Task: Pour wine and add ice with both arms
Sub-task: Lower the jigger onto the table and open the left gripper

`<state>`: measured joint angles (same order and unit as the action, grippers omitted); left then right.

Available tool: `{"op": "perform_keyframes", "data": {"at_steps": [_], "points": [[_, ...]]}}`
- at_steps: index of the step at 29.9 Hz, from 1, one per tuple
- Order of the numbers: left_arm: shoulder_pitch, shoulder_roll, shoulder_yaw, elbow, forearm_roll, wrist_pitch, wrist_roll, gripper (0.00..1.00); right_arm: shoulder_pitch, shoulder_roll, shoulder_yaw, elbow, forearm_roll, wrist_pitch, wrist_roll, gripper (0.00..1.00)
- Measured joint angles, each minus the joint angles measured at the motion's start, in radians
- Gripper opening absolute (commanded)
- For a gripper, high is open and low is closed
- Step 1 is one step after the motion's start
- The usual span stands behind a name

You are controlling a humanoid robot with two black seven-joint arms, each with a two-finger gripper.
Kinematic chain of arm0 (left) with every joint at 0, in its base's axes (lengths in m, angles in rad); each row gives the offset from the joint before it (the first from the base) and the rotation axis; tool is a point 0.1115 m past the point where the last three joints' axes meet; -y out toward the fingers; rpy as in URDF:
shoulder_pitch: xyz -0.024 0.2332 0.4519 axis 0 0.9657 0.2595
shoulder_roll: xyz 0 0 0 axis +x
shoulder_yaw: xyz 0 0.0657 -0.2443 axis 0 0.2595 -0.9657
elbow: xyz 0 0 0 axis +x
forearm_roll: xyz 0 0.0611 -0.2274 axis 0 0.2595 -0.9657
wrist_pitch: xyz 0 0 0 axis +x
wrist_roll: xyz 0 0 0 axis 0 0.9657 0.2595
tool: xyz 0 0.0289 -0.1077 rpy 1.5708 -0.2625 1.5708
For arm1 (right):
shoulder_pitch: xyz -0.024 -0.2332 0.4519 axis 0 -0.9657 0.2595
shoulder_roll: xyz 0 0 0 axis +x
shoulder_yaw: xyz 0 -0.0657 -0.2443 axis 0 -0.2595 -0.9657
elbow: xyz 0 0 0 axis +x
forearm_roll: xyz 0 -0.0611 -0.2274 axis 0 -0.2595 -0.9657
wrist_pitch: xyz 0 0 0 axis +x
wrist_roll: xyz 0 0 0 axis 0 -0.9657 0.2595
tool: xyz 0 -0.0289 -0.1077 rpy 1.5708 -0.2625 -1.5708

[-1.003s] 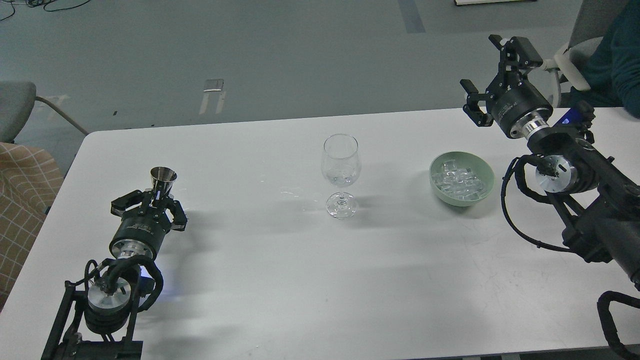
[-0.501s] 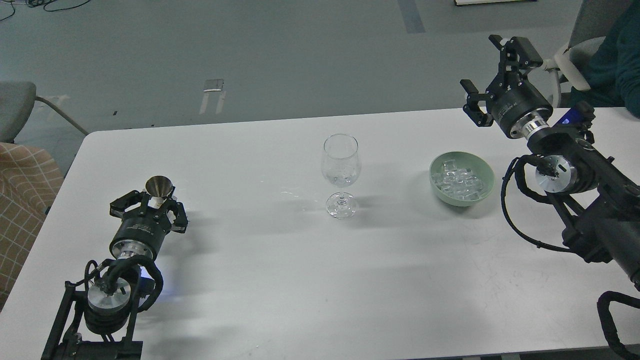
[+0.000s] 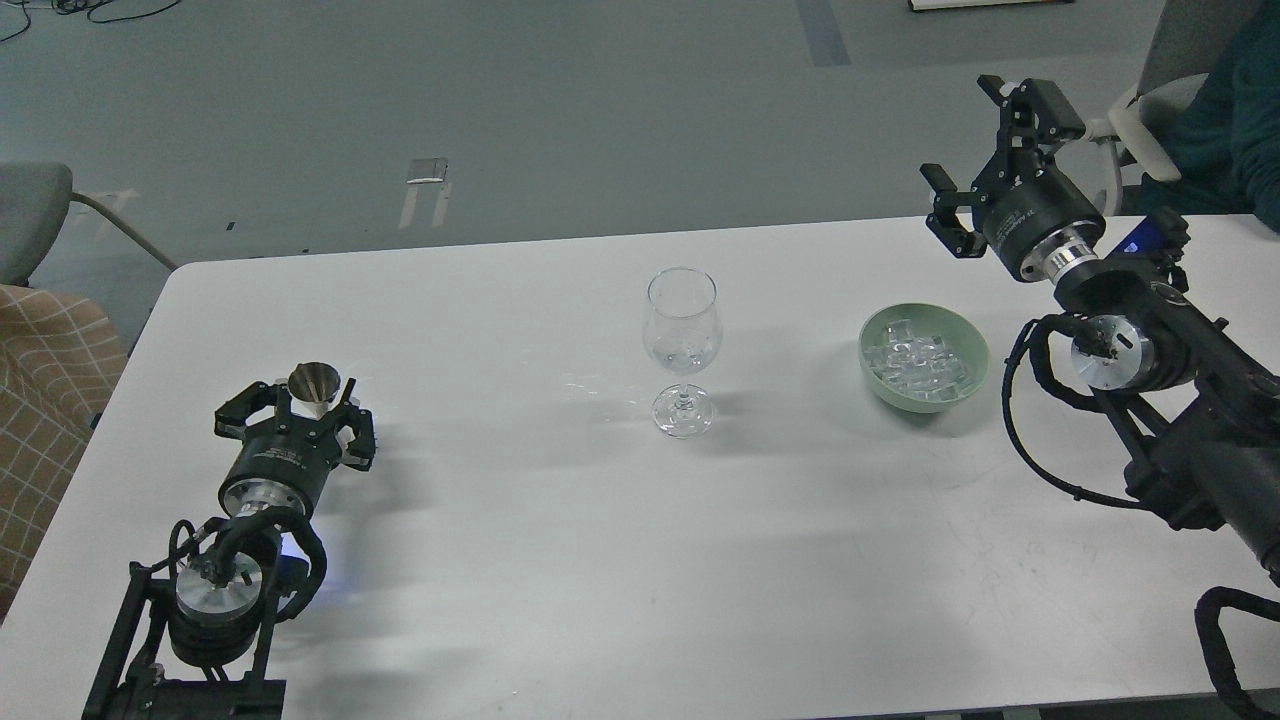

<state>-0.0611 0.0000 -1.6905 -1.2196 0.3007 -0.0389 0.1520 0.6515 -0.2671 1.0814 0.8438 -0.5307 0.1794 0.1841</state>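
Standing far to the left of the wine glass, the left gripper is opening around a small metal measuring cup, while the right gripper, fingers wide apart, hangs just behind the green bowl of ice, so it is nearer to that

Two black jointed arms, shiny silver joint discs, looped black cables, blue indicator lights.

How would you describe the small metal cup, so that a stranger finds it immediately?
Start at the white table, near its left edge. The left gripper is there, with the small metal cup between its fingers. It is the only shiny steel cone; the wine glass is clear.
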Motion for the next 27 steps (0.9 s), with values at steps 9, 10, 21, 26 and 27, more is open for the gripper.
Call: {"op": "perform_keyframes", "data": {"at_steps": [9, 10, 21, 26, 27], "points": [[-0.003, 0.0, 0.0, 0.0, 0.0, 0.001, 0.0, 0.79, 0.0, 0.0, 0.0, 0.0, 0.0, 0.0, 0.0, 1.0], [-0.003, 0.0, -0.001, 0.0, 0.0, 0.001, 0.001, 0.79, 0.0, 0.0, 0.0, 0.0, 0.0, 0.0, 0.0, 1.0], [-0.003, 0.0, -0.002, 0.0, 0.0, 0.001, 0.003, 0.91, 0.0, 0.002, 0.0, 0.0, 0.0, -0.001, 0.0, 1.0], [-0.003, 0.0, -0.007, 0.0, -0.001, 0.001, 0.007, 0.98, 0.001, 0.002, 0.0, 0.0, 0.0, -0.001, 0.0, 1.0], [-0.002, 0.0, -0.007, 0.002, -0.001, 0.001, 0.008, 0.98, 0.0, 0.002, 0.0, 0.0, 0.0, -0.001, 0.0, 1.0]]}}
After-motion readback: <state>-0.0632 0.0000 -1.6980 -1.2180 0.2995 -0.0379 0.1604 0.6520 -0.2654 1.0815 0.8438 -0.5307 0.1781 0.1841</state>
